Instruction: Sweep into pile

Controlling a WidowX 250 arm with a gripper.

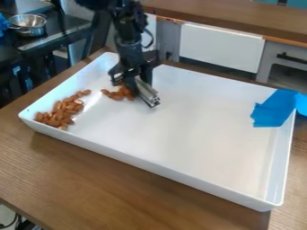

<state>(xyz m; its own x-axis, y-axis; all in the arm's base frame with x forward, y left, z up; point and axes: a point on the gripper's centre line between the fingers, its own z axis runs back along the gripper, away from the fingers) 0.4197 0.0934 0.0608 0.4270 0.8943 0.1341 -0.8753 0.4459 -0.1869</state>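
Currently, gripper [137, 77] is clamped on a metal bar [147, 93], just beside the smaller almond cluster [119, 93]. Larger almond pile [59, 111] sits at the view's left end of white tray [167, 173]. Advised: bar low, broad side leading, slow push pileward.

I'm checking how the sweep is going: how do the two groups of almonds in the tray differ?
The left group is larger; the group by the metal tool is smaller.
The left group stretches along the tray's left end; the smaller group lies farther in, right beside the tool.
Both are brown almonds, loosely bunched.
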